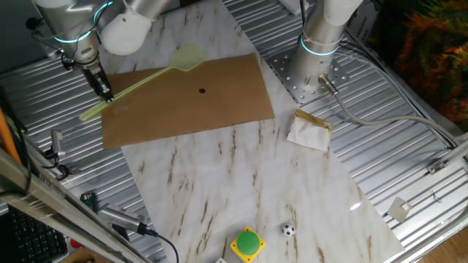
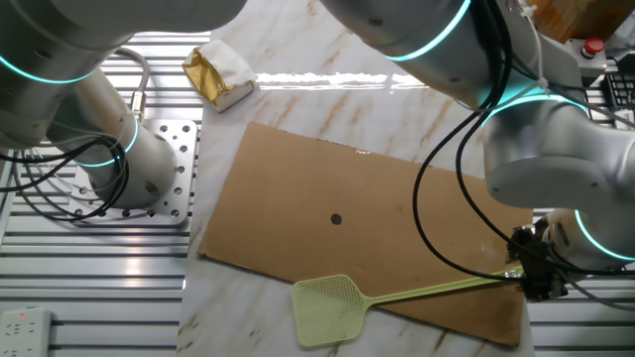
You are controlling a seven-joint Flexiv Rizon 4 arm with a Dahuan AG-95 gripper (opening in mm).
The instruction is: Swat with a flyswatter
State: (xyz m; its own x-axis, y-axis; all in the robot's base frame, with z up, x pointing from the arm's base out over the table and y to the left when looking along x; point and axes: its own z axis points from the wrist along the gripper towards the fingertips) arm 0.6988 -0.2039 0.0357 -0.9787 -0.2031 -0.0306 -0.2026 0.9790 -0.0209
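Fingers [image 1: 107, 93] pinched on the handle end of the flyswatter [image 1: 150, 76], down low over one short end of the brown board [image 1: 219, 102], close to the ribbed metal edge of the table [image 1: 241, 204]. Rod running away from the fingers at a slant along the board's long edge, paddle head [image 2: 328, 307] out past that edge, over or on the marble; hard to say if it's touching down. Small dark dot [image 2: 336, 219] sitting mid-board, well off to the side of the head, likely the target. So probably a swing sideways across the board, pivoting from the held end. Only one arm holding anything here.
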